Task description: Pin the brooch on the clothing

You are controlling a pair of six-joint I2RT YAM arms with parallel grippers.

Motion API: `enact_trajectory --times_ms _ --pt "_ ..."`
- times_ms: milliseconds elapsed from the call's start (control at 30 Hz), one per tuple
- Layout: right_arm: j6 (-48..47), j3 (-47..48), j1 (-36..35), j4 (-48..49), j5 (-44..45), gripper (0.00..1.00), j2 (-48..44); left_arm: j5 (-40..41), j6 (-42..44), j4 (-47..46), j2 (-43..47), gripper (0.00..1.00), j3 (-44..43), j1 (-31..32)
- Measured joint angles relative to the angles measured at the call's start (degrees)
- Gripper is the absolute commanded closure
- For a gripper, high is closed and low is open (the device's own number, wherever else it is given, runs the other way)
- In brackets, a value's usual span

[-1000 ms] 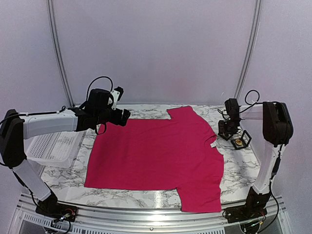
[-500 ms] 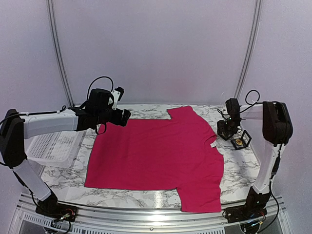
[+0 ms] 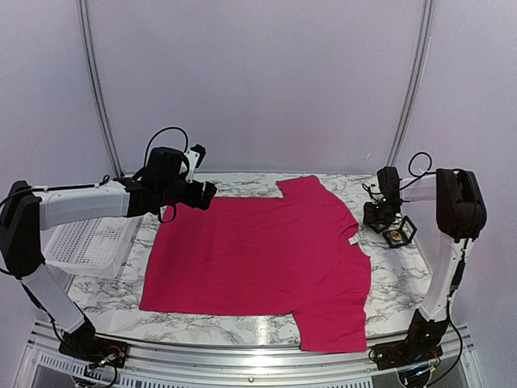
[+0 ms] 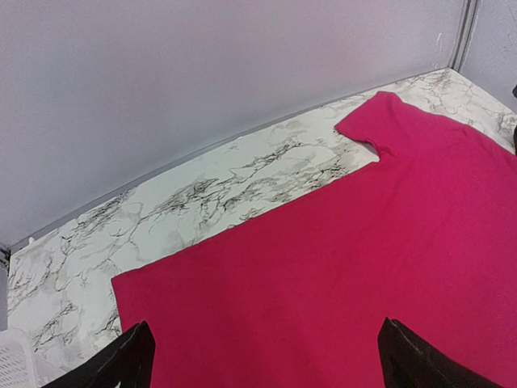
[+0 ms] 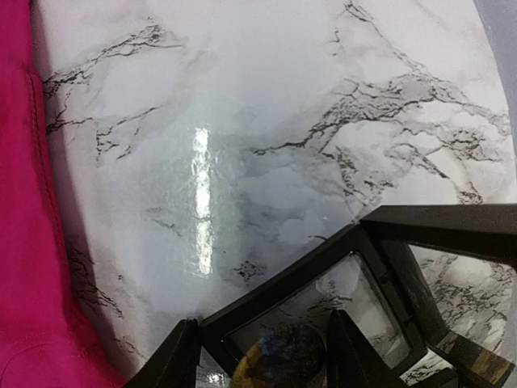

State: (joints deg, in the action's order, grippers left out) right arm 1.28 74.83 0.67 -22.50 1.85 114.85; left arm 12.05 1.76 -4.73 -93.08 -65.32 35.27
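I am lowering my right claw (image 5: 265, 335) over the small black display case (image 5: 380, 242) with the clear window. Its two fingers are straddling the round dark-and-gold brooch (image 5: 283, 362) lying inside. The fingers are standing about half apart, close on either side of the brooch, and I cannot tell whether they are pinching it. I am coming from above because, as I judge it, the case's raised frame is blocking any way in from the side. That frame, and a second black frame just right of my fingers, are crowding the grasp (the glossy film is glaring as well).

The crimson T-shirt (image 3: 258, 259) is lying flat on the marble tabletop (image 5: 242, 121) just left of this claw, its white neck label (image 3: 353, 239) on the edge nearest it.

My left claw (image 4: 266, 327) is hanging wide open and empty above the shirt's far corner, well apart from the case, probably waiting to steady the cloth for pinning. A white perforated basket (image 3: 89, 242) is sitting beneath that forearm, out of the way.
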Motion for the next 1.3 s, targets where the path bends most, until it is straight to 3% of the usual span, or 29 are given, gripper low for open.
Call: enact_trajectory --times_ms 600,1300 --pt "-0.83 -0.22 0.0 -2.14 -0.48 0.83 -2.36 -0.07 0.02 0.15 -0.81 0.01 -0.2 0.0" --pt "-0.7 -0.55 0.0 -4.17 -2.86 0.77 -3.32 -0.72 0.46 0.33 -0.87 0.01 -0.2 0.0"
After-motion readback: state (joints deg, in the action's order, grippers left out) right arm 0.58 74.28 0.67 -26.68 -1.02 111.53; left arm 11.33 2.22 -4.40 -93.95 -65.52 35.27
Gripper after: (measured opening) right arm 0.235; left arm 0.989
